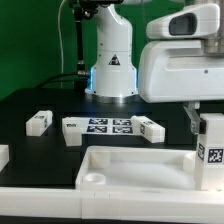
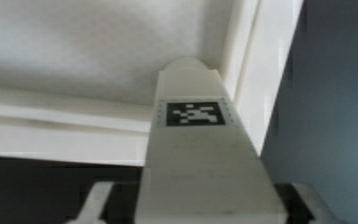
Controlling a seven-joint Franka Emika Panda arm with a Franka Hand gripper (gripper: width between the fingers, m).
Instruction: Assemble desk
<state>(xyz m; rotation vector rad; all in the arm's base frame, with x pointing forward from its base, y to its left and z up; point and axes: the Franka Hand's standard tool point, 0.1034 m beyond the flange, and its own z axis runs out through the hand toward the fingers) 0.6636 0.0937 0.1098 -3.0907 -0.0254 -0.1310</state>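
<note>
- The gripper [image 1: 207,125] is closed on one upright leg [image 2: 197,150], apparently near the tabletop's [image 1: 130,165] corner (socket hidden).
- No leg seems fitted yet; other legs [image 1: 40,122] lie loose on the table [image 1: 30,100].

Panel [image 1: 130,168] lies near. Upright leg [image 1: 211,150] stands at its end on the exterior view's right. Marker board [image 1: 105,126] lies behind the panel, between second leg [image 1: 72,130] on that view's left and third leg [image 1: 150,127] on its right. Fourth leg [image 1: 38,122] lies further left.

I watched the black table [image 1: 40,100] carry the marker board [image 1: 105,126] mid-frame, left leg [image 1: 72,131] and right leg [image 1: 150,127] flanking it, a third leg [image 1: 39,122] farther left, and the tabletop panel [image 1: 130,165] lower centre.
</note>
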